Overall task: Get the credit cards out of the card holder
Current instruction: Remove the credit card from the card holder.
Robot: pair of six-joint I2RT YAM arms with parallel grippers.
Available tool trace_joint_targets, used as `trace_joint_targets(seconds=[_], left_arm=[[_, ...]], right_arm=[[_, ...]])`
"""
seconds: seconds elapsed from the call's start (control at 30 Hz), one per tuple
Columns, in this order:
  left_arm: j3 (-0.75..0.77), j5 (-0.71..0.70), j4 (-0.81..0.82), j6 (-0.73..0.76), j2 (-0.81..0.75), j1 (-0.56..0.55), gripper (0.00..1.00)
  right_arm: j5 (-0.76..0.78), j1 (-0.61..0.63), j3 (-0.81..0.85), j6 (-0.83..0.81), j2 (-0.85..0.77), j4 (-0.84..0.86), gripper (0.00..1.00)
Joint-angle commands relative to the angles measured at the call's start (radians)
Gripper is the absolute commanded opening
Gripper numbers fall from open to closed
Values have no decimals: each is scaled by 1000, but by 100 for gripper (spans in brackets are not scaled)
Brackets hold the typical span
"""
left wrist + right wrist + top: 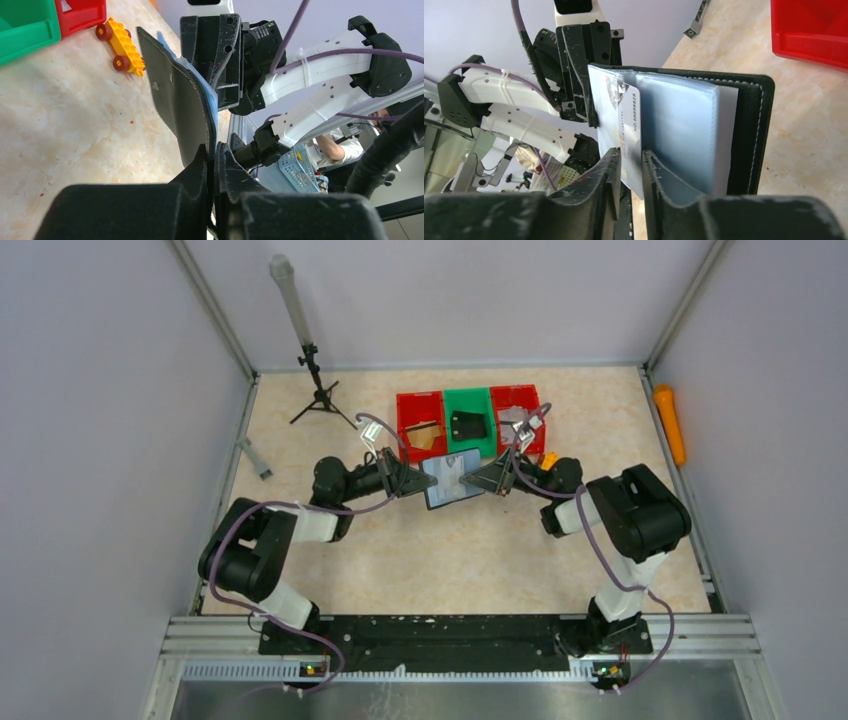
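Card holder (175,105) edge buried in left pincer (212,156); card (629,120) end inside right pincer (630,159) (print half-covered).

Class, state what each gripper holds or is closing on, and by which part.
The left gripper pinches the open card holder by its black cover's edge; the right gripper is closing on one end of a white card inside it.

Bright, even light, blurred near fingers (589,200)

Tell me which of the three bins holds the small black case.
The green bin, in the middle, holds the black case; the left bin and right bin are red.
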Motion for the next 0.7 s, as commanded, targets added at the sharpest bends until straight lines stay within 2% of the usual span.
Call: trace_joint_targets(seconds=[0.0,0.17,0.47,0.67], left_arm=[[24,-3,3,44,-35,-9,0],[24,-20,-53,74,-48,-7,0],[3,-47,-90,101,-89,15,0],[-1,-109,-230,166,-131,33,0]], right_arm=[[-18,15,31,-21,-35,112,20],[-15,13,31,-24,-36,103,0],[44,-36,-8,-75,-72,12,0],[96,-75,-34,-99,-97,-52,0]])
